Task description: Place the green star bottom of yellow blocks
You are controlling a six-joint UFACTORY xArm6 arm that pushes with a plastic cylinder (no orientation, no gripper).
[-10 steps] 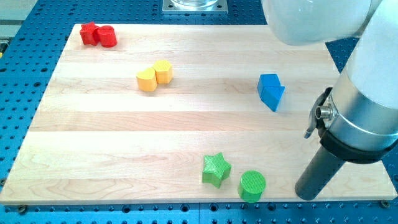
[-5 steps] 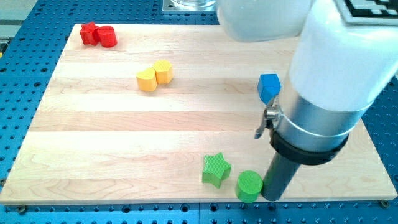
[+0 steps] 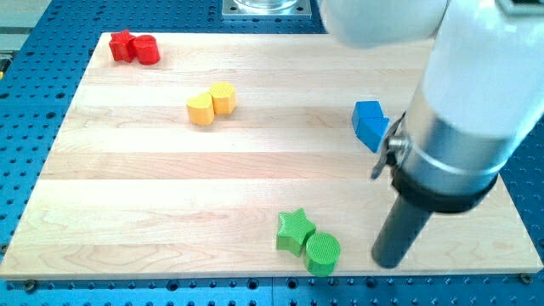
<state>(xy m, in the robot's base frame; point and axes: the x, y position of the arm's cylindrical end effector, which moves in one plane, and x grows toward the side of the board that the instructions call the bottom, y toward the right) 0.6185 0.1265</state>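
The green star (image 3: 294,230) lies near the view's bottom edge of the wooden board (image 3: 127,195), with the green cylinder (image 3: 323,253) touching its lower right side. Two yellow blocks (image 3: 211,104) sit together at the upper left of centre, far from the star. My tip (image 3: 388,262) is on the board to the right of the green cylinder, apart from it by a clear gap.
Two red blocks (image 3: 134,48) sit at the board's top left corner. Blue blocks (image 3: 370,123) lie right of centre, just left of the arm. A blue perforated table (image 3: 25,127) surrounds the board.
My tip swept left, pushed the green cylinder left against the green star, then drew back to the right. The star has barely moved.
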